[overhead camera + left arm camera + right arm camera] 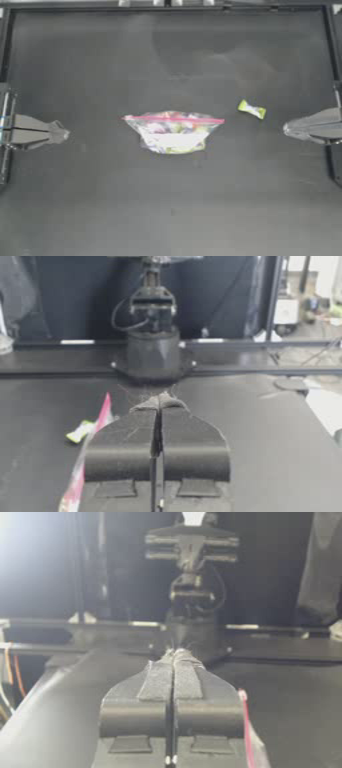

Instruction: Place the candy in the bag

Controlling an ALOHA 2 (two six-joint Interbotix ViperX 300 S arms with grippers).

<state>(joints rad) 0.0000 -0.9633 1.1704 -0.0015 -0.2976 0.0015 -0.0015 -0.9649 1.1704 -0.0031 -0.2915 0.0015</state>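
Observation:
The clear bag (174, 132) lies at the table's middle, its pink-red strip (174, 119) along the far edge and colourful sweets showing through. The yellow-green candy (252, 109) rests on the table to the right of the bag, apart from it. My left gripper (61, 133) is drawn back at the left edge, shut and empty. My right gripper (288, 129) is drawn back at the right edge, also shut and empty. In the left wrist view the candy (81, 430) and the bag's strip (90, 451) show beside my shut left gripper (159, 403). The right wrist view shows the strip (248, 732) beside my shut right gripper (175, 656).
A metal frame rail (167, 6) runs along the table's far edge, with side posts at left and right.

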